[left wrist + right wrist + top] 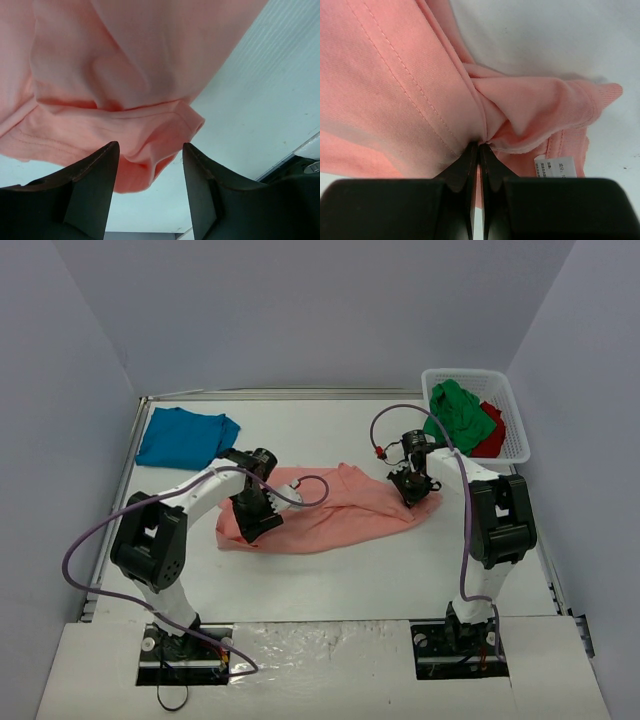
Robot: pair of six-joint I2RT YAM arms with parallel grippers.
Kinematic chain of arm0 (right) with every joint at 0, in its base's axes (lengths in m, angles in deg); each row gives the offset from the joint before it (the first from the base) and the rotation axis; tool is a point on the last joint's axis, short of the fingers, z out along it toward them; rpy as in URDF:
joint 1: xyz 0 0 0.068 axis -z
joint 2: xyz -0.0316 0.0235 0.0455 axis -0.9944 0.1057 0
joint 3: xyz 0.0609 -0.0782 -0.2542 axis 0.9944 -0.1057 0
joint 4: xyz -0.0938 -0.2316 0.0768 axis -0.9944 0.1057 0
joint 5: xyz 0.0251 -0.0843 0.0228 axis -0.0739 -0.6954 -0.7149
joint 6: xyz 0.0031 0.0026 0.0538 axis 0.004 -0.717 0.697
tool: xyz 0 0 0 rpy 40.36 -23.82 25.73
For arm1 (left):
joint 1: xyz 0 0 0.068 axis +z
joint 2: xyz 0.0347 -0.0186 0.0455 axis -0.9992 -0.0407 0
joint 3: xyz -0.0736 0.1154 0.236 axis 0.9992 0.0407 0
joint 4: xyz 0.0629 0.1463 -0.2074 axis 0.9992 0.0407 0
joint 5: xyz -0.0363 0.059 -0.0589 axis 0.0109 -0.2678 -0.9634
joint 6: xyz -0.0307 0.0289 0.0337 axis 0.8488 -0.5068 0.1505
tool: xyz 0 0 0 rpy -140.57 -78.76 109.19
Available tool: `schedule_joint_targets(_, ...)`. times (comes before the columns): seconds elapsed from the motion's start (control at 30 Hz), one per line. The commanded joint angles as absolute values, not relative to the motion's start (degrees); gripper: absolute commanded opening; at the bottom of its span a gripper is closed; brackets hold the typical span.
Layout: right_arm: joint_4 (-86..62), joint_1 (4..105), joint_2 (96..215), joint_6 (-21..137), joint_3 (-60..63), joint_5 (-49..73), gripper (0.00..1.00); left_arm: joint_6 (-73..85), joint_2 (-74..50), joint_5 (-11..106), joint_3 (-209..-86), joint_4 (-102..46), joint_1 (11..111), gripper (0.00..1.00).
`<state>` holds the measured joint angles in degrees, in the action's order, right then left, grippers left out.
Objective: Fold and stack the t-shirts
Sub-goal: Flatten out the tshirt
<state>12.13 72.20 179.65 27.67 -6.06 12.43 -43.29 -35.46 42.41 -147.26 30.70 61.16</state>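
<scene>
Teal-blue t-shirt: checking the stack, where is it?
In the top view, the teal-blue t-shirt lies at the table's far left corner, beyond the left arm, apart from the salmon-pink t-shirt.

Overhead, two wrist close-ups on shirt (340, 515)

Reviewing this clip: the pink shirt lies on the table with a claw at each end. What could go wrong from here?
1. Only the right claw is shut on the salmon-pink shirt, pinching a bunched fold beside the label; a pull might drag the whole shirt askew.
2. The left claw stands open above a hemmed edge; closing on it could snag and rumple it.
</scene>
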Motion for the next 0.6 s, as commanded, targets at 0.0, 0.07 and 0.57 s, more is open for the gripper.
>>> schedule_joint_targets(0.0,14.19,72.06,181.30,27.44,-7.73,10.46,0.00,-42.69,-34.78,42.84,-147.15,30.44,59.28,0.52)
schedule_joint_targets(0.07,14.10,72.06,181.39,27.53,-7.73,10.29,0.00,-42.16,-35.13,42.40,-146.88,30.61,57.53,0.53)
schedule_joint_targets(0.57,14.10,72.06,181.12,27.18,-8.17,9.85,0.00,-41.28,-38.39,45.47,-144.69,28.86,53.83,0.47)
